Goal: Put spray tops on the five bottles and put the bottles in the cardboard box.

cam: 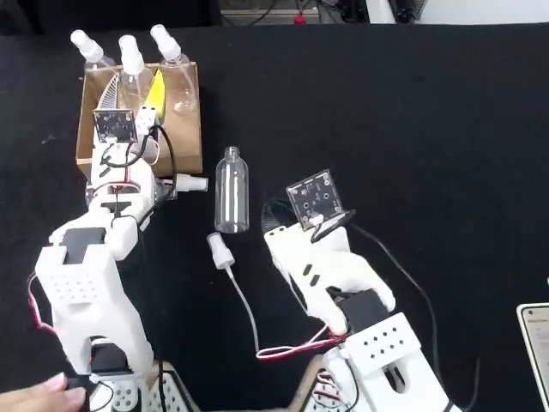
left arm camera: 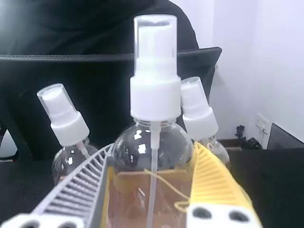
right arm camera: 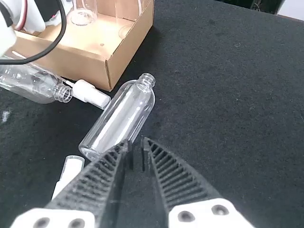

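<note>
High view: we work at the cardboard box (cam: 187,142).
Our left gripper (left arm camera: 153,156) clamps the middle bottle (cam: 131,60) of three upright at the box's far end; our right gripper (right arm camera: 137,147), nearly closed and empty, sits beside a capless bottle (right arm camera: 118,118) lying near a loose spray top (cam: 220,251).

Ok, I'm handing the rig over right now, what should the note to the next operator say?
Left gripper: shut on the middle capped bottle at the cardboard box, not released.
Right gripper: empty, jaws all but shut, by the base of the uncapped bottle lying on the table.
Done: three bottles capped, the outer capped bottles in the box.
Left: fit the loose spray top; cap the second uncapped bottle beside the box, its spray top at the neck; box them.
</note>
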Controlling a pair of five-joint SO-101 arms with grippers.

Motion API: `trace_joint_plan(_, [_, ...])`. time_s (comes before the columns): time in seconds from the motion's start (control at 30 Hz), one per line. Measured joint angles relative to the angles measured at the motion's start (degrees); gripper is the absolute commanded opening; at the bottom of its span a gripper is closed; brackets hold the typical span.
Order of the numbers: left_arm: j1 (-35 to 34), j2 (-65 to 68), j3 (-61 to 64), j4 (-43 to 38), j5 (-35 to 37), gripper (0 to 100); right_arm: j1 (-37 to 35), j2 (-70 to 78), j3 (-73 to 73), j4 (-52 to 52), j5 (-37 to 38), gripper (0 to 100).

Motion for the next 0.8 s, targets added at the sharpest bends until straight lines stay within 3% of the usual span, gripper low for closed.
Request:
trace_joint_plan(0.43, [-0.7, 11.3, -6.9, -2.3, 0.0, 8, 0.0, 0.0, 0.0, 0.0, 0.0, 4.2])
trace_joint_plan(0.8, [-0.8, 11.9, -7.6, -2.4, 0.0, 8, 0.0, 0.0, 0.0, 0.0, 0.0, 4.2])
